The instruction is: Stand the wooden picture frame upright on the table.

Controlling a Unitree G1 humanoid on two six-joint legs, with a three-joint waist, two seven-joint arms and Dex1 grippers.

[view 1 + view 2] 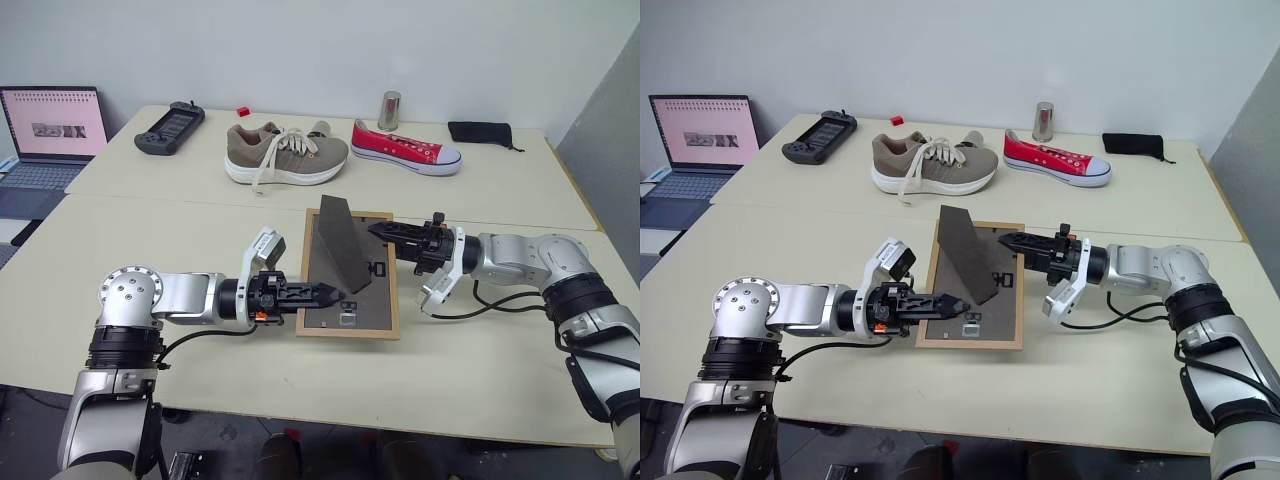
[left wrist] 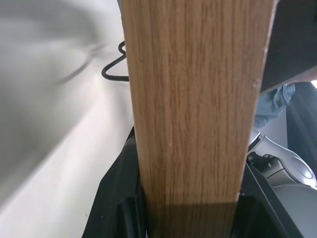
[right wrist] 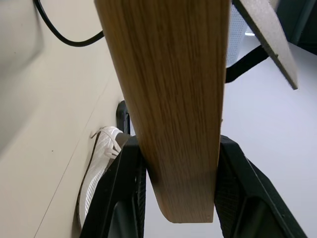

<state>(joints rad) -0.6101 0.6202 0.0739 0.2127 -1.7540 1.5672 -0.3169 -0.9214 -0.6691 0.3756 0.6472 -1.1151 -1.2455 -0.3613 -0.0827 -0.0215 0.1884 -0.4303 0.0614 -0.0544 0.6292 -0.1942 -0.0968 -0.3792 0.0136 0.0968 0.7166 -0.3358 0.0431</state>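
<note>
Left eye view gives us the table with our two arms reaching in from either side toward the wooden picture frame, which is held in the air above the middle of the near tabletop, its dark back panel up and its fold-out stand raised like a dark wedge. Starting at our left, the left gripper points level toward the right and meets the frame's left rail; in the left wrist view we see its black fingers pressed against both faces of the light-wood rail, pinching it. Moving across, the stand rises above the back panel between the two grippers. On our right, the right gripper points level toward the left at the frame's far right corner; in the right wrist view its black fingers sit snug on either side of the wooden edge, clamped on it. Beyond the frame, on the far tabletop, we see a tan shoe and a red sneaker.
</note>
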